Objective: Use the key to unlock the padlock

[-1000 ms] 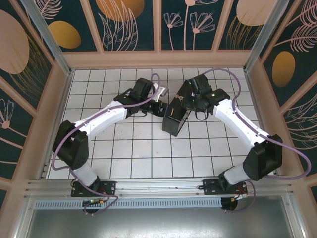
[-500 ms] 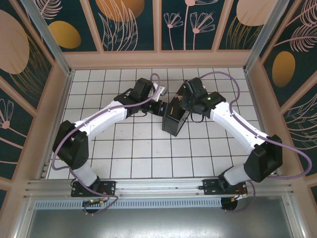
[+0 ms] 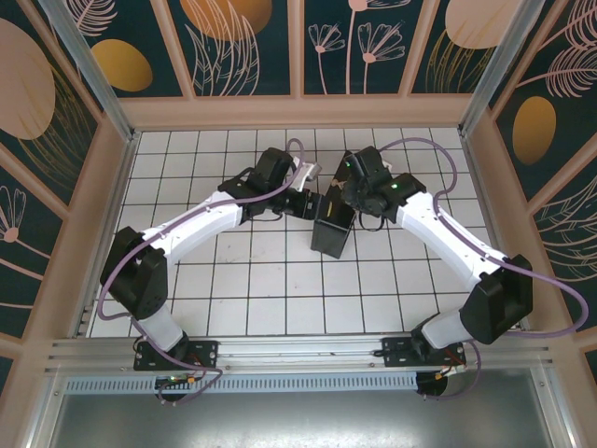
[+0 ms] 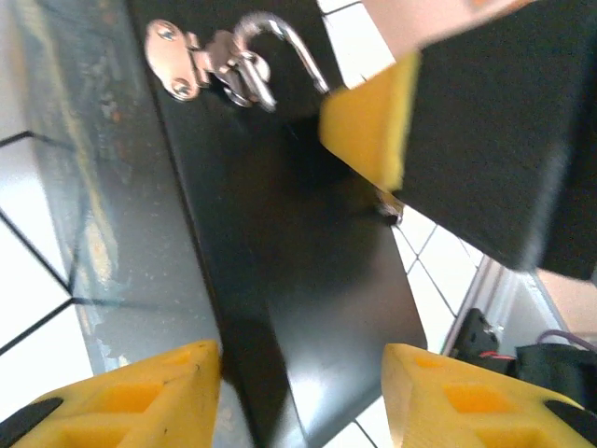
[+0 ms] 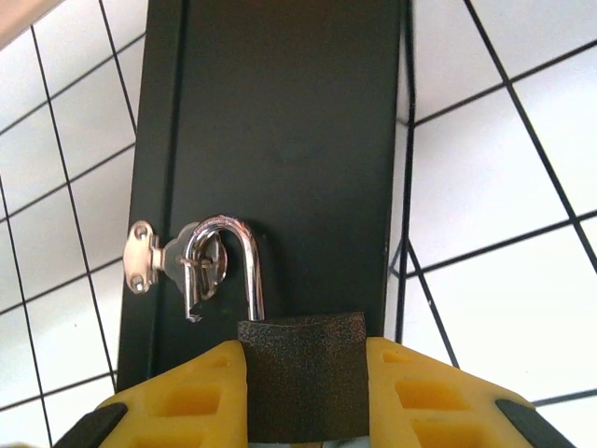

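The padlock has a rough black body (image 5: 303, 383) and a chrome shackle (image 5: 240, 245). My right gripper (image 5: 303, 357) is shut on the body, one yellow finger on each side. The shackle's right leg enters the body. Its left leg ends free and hooks through the staple of the silver hasp (image 5: 147, 258) on the black box (image 5: 289, 121). My left gripper (image 4: 298, 362) stands open beside the box (image 4: 280, 243), touching nothing, its fingers either side of the box's edge. From above, both grippers meet around the box's middle.
The black box (image 3: 331, 231) stands on the white gridded table (image 3: 261, 289), inside a wooden-framed enclosure with patterned walls. The right gripper's yellow finger (image 4: 369, 123) and dark body hang close above my left gripper. Open tiles lie in front of the box.
The right gripper turned a little. The box's lower end swung right, so it now stands straighter. The left gripper edged slightly right.
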